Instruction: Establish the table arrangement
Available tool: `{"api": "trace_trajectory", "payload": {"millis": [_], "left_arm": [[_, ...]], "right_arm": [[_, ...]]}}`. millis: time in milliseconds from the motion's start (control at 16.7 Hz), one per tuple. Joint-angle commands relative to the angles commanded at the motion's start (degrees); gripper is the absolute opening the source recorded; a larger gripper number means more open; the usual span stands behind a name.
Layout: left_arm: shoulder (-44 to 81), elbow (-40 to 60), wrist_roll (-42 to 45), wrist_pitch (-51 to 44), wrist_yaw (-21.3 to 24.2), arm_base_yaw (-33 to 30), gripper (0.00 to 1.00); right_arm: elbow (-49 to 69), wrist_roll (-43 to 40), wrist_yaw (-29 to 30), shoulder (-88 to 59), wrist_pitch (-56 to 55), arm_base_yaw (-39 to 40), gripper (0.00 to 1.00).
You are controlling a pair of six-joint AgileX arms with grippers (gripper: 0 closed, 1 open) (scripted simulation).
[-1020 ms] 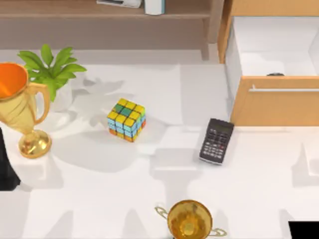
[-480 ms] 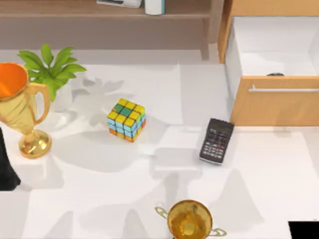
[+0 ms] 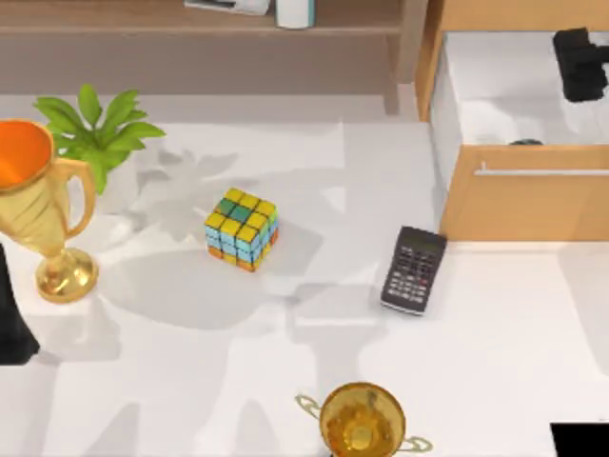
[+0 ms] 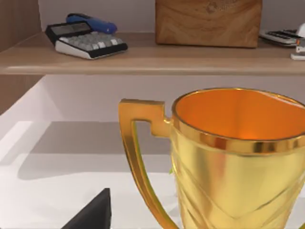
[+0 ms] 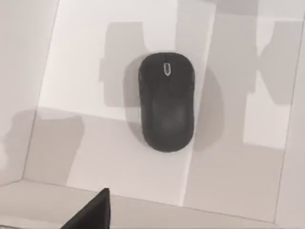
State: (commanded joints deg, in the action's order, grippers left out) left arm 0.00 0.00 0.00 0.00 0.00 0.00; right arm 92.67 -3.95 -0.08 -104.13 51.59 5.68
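The right gripper [image 3: 580,65] hangs over the open drawer [image 3: 519,95] at the bench's [image 3: 314,371] far right corner – can't tell if it's apart or together. A black mouse [image 5: 167,101] lies flat on the drawer floor. The left arm [image 3: 14,324] sits at the left edge beside a tall gold trophy [image 3: 38,209], its gripper state unclear too. Mid-bench there's a colourful cube [image 3: 242,229], a black calculator [image 3: 414,269] near the drawer front, and a second trophy [image 3: 362,419] at the near edge.

Black mouse [image 5: 166,101] (in white drawer [image 5: 71,143])
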Motion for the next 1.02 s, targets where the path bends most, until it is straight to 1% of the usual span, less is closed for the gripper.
{"api": "trace_trajectory", "payload": {"millis": [240,480,660,1020], "left_arm": [[0.0,0.0,0.0,0.0,0.0,0.0,1.0],[0.0,0.0,0.0,0.0,0.0,0.0,1.0],[0.0,0.0,0.0,0.0,0.0,0.0,1.0],[0.0,0.0,0.0,0.0,0.0,0.0,1.0]], "right_arm": [[16.98,-0.79,-0.01,-18.84,9.52,1.21,1.0],[28.29,-1.25,0.01,-31.31,15.92,1.69,1.0],[31.5,-1.31,0.02,-34.9,17.82,1.57,1.0],[31.28,-1.3,0.03,-34.86,17.67,1.37,1.0]]}}
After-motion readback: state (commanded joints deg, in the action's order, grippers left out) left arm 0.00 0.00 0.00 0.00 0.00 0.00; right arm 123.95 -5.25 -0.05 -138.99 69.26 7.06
